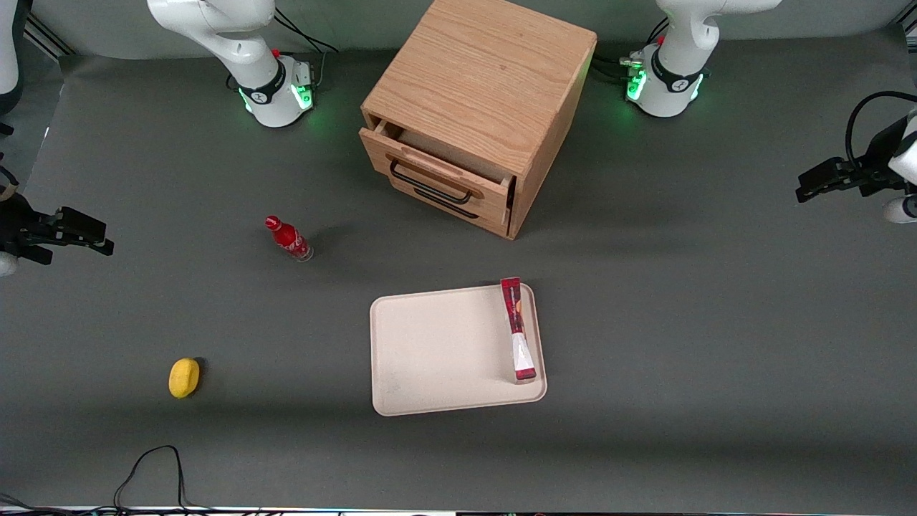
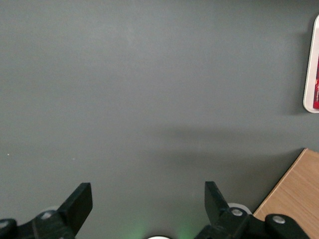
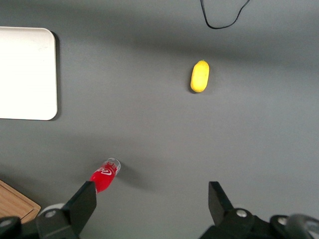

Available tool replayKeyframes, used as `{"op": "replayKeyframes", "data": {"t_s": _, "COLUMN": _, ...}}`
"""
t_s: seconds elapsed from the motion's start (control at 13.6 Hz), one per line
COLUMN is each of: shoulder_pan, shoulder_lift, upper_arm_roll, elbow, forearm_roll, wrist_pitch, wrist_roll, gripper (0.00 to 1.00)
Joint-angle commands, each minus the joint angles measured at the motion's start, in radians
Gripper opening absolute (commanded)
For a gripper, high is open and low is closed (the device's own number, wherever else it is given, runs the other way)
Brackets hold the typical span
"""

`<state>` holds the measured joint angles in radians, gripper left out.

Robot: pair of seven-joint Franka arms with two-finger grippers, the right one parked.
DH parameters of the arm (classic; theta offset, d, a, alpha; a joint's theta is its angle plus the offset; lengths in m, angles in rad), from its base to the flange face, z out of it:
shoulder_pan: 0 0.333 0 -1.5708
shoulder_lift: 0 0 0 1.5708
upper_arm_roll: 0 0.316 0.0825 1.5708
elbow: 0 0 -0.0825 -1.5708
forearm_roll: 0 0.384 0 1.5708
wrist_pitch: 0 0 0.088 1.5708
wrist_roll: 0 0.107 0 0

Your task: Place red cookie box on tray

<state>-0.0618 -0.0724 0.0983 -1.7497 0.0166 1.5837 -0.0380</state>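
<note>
The red cookie box point(image 1: 519, 330) lies flat on the pale beige tray point(image 1: 430, 351), along the tray's short side that is toward the working arm's end. My left gripper point(image 1: 804, 190) hangs far from the tray at the working arm's end of the table, above bare grey mat. It is open and empty, with its jaws wide apart in the left wrist view point(image 2: 148, 191). That view also catches the tray's rim point(image 2: 310, 59) and a sliver of the red box point(image 2: 316, 92).
A wooden drawer cabinet point(image 1: 480, 107) stands farther from the front camera than the tray, its top drawer slightly open; its corner shows in the left wrist view point(image 2: 294, 196). A small red bottle point(image 1: 288, 238) and a yellow lemon point(image 1: 184, 377) lie toward the parked arm's end.
</note>
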Motion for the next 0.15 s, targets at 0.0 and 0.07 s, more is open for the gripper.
{"op": "replayKeyframes", "data": {"t_s": 0.0, "shoulder_pan": -0.03, "shoulder_lift": 0.014, "upper_arm_roll": 0.044, "elbow": 0.032, "forearm_roll": 0.017, "wrist_pitch": -0.054, "wrist_roll": -0.008, "gripper": 1.0}}
{"op": "replayKeyframes", "data": {"t_s": 0.07, "shoulder_pan": -0.024, "shoulder_lift": 0.023, "upper_arm_roll": 0.043, "elbow": 0.05, "forearm_roll": 0.017, "wrist_pitch": -0.057, "wrist_roll": -0.003, "gripper": 1.0}}
